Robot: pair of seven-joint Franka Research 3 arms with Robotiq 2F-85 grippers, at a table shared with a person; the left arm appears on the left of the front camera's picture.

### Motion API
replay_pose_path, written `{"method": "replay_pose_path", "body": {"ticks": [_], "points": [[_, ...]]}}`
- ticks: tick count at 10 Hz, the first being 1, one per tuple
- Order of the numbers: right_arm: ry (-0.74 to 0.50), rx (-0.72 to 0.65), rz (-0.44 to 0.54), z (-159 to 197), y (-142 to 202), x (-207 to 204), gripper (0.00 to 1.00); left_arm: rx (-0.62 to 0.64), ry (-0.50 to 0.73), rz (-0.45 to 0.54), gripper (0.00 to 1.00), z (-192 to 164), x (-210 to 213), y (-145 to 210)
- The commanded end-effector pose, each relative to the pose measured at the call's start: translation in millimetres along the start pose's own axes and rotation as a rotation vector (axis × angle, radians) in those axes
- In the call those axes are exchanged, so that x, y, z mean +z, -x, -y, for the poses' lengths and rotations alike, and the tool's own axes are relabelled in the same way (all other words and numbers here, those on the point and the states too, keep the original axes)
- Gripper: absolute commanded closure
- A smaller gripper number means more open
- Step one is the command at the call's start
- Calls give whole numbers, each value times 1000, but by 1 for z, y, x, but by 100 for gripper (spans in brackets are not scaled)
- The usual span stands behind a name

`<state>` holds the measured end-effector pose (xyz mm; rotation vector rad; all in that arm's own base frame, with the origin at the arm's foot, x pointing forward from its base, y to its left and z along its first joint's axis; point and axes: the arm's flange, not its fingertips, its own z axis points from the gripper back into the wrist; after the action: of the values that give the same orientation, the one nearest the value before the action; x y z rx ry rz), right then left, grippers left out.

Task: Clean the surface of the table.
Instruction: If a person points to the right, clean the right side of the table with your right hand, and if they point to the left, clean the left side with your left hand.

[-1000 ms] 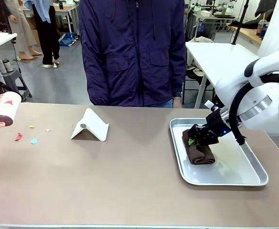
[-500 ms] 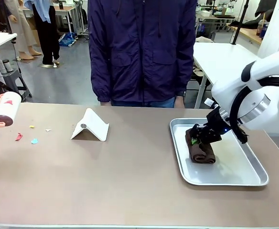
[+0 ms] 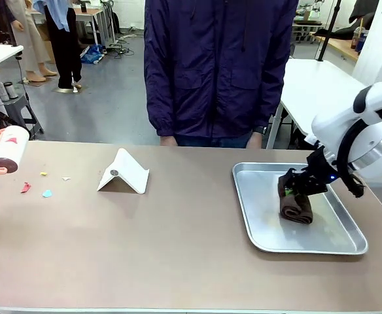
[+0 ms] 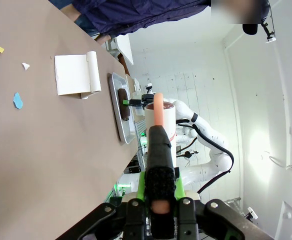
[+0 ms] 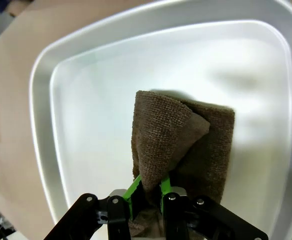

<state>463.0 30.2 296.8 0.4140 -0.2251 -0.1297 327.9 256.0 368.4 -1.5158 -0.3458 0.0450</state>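
1. Right jaws pinched the brown cloth [image 5: 186, 145] in the tray [image 5: 96, 125], plain in the right wrist view.
2. Left jaws clamped the lint roller [image 4: 162, 122], per the left wrist view.
3. Front view: scraps [image 3: 46, 193] lay on the counter [image 3: 178, 242].

A shiny rectangular metal tray [image 3: 241, 203] sits on the right part of the large brownish-tan matte table [image 3: 178, 261]. A folded brown terry cloth [image 3: 297, 210] lies about the middle of the tray. Well left of the tray stands a white tent-folded card stand [image 3: 124, 173]. Farther left lie small coloured paper scraps [image 3: 46, 193]. Farthest from the tray, at the table's left edge, is a white lint roller with a pink handle [image 3: 6, 150]. Behind the tray's left end, beyond the table, stands a person in a dark-blue jacket [image 3: 220, 65].
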Motion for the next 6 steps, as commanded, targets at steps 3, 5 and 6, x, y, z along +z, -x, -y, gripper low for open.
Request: {"method": "replay_pose_path", "body": {"ticks": [3, 5, 6], "points": [[25, -66, 50, 31, 5, 14, 87, -19, 12, -11, 100, 4, 1, 2], [-196, -44, 19, 36, 3, 20, 87, -19, 12, -11, 100, 4, 1, 2], [-290, -53, 35, 41, 2, 28, 87, -19, 12, -11, 100, 4, 1, 2]]}}
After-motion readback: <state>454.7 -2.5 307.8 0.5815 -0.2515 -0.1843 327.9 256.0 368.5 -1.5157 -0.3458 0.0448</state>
